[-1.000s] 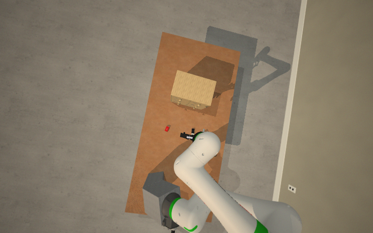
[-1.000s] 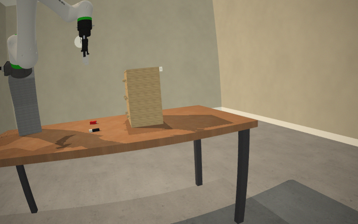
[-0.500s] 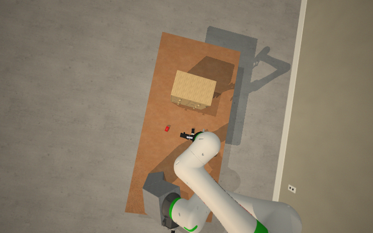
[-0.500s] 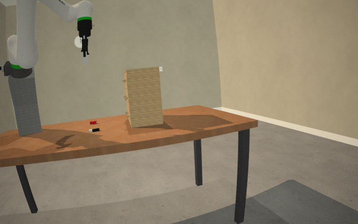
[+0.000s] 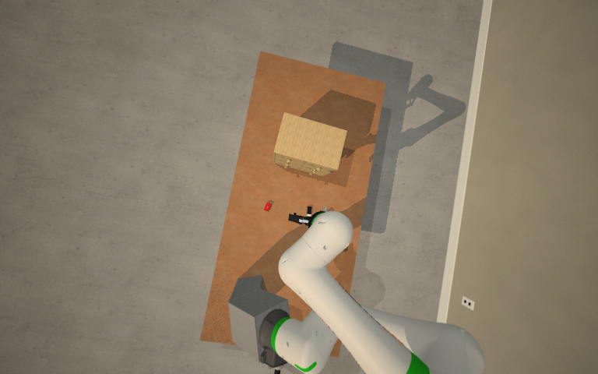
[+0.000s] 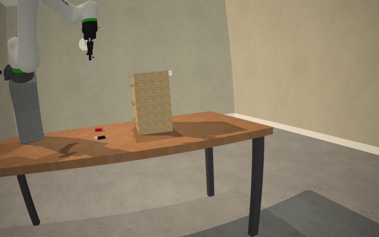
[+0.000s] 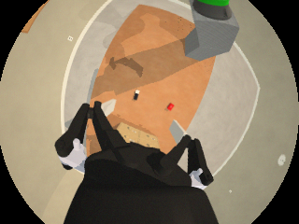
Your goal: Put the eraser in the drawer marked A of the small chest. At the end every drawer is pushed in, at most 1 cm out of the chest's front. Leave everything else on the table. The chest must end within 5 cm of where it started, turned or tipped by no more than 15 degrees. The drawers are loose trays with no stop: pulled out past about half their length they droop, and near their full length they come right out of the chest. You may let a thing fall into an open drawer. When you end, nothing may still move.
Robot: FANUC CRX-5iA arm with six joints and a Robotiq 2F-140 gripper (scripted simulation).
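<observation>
Gripper high above the table
My gripper hangs spread, holding nothing — black-and-white item and red item lie before the chest

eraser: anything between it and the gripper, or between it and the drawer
Nothing visible between the open gripper, high above, and the small red thing or the black-and-white thing; which is the eraser I cannot tell. On the chest all drawers look shut, so drawer A's own front bars the way.
</observation>
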